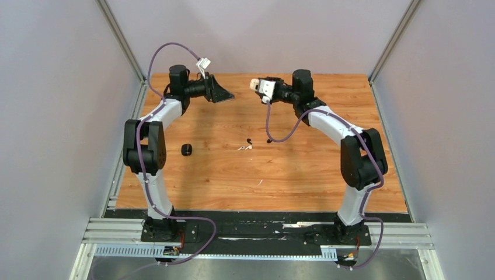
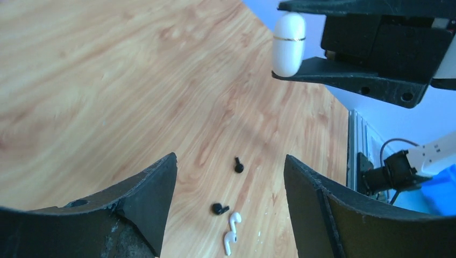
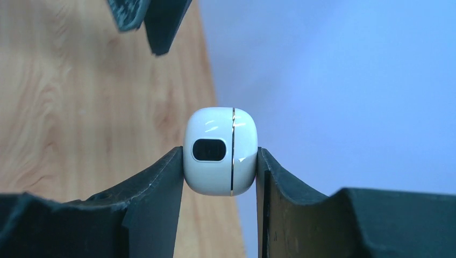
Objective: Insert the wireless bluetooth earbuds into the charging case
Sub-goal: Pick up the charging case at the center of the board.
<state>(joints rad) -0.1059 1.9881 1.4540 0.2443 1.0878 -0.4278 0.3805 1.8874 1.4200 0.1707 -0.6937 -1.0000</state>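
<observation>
left wrist, tiny white earbuds (image 2: 234, 218), black earbuds (image 2: 220, 208)

Charging case (image 3: 220, 151), frame centre: glossy white, thin gold seam line, dark oval recess.
White earbuds (image 2: 235, 217), 2, and black earbuds (image 2: 219, 208), 2, lower centre.
Table (image 1: 233, 175): light tan wood grain.
Second case (image 1: 186, 149), left of centre: black.
Cables (image 1: 170, 44): purple.
Walls (image 1: 58, 116): pale lilac-grey.
Right gripper fingers (image 3: 156, 204): black.
</observation>
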